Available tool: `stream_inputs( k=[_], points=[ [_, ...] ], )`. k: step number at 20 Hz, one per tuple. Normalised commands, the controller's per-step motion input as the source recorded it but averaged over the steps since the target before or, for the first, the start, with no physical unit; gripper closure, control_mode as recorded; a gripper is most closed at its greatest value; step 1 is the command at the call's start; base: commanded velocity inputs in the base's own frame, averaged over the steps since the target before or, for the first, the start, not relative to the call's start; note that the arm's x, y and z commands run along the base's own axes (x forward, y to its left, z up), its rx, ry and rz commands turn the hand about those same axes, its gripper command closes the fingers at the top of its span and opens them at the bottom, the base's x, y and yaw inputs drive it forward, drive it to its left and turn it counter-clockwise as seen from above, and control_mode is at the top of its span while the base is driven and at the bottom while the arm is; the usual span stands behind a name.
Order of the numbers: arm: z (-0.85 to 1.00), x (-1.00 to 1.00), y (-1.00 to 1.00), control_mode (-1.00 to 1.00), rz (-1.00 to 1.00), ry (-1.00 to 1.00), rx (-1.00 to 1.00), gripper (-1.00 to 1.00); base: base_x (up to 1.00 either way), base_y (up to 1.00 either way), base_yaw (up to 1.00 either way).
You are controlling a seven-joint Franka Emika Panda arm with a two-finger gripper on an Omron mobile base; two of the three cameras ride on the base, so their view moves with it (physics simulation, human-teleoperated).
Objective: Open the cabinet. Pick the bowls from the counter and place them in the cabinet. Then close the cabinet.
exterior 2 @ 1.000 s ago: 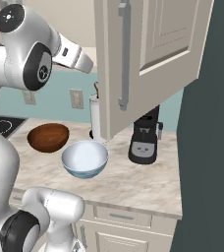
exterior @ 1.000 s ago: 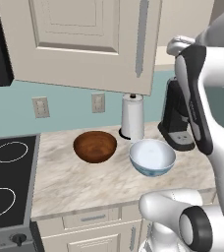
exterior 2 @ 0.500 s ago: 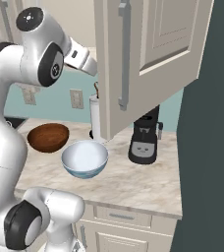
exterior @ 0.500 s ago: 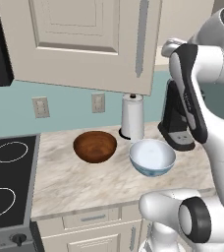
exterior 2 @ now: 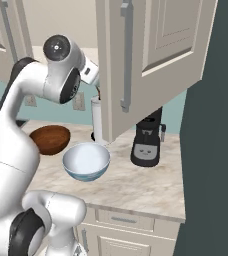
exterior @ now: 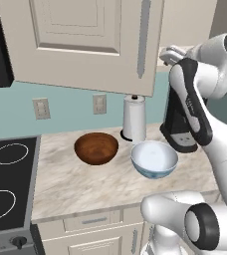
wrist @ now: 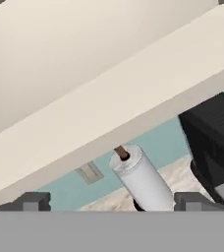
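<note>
I see the cabinet [exterior: 85,40] across the top of the left base view, its near door open, with a long silver handle [exterior: 144,37] running down at upper centre. In the right base view the other door [exterior 2: 151,60] stands swung open toward me and takes up the upper middle of the frame; its bar handle [exterior 2: 125,55] hangs along the left edge of that door. Through the hand view the pale inside of the cabinet [wrist: 109,88] slants across the upper half.

The counter [exterior: 85,184] spreads over the lower middle of the left base view, with the black stovetop [exterior: 6,184] at lower left. My arm [exterior: 195,109] rises on the right side of that frame and reaches up behind the open door.

The black coffee machine [exterior 2: 147,140] sits at centre right of the right base view. The white bowl [exterior: 154,158] lies just right of centre in the left base view, the brown bowl [exterior: 96,148] just left of it, apart from each other, both on the counter. The paper towel roll [exterior: 134,118] stands upright behind them, near the wall.

The gripper [wrist: 111,202] shows its two tips at the bottom corners of the hand view, spread wide with nothing between them. A wall outlet [exterior: 41,108] sits at centre left.
</note>
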Motion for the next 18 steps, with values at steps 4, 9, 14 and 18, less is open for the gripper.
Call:
stream_inputs(
  k=[4,9,14,18],
  points=[
    [0.0,0.42,0.18,-1.0,0.27,-0.12,0.18,-1.0,0.0,0.0,0.0],
    [0.0,0.35,0.25,-1.0,0.37,-0.02,0.15,-1.0,0.0,0.0,0.0],
    [0.0,0.1,0.31,-1.0,0.42,0.0,0.09,-1.0,0.0,0.0,0.0],
    [0.04,0.0,0.6,-1.0,0.45,0.0,0.02,-1.0,0.0,0.0,0.0]
  ],
)
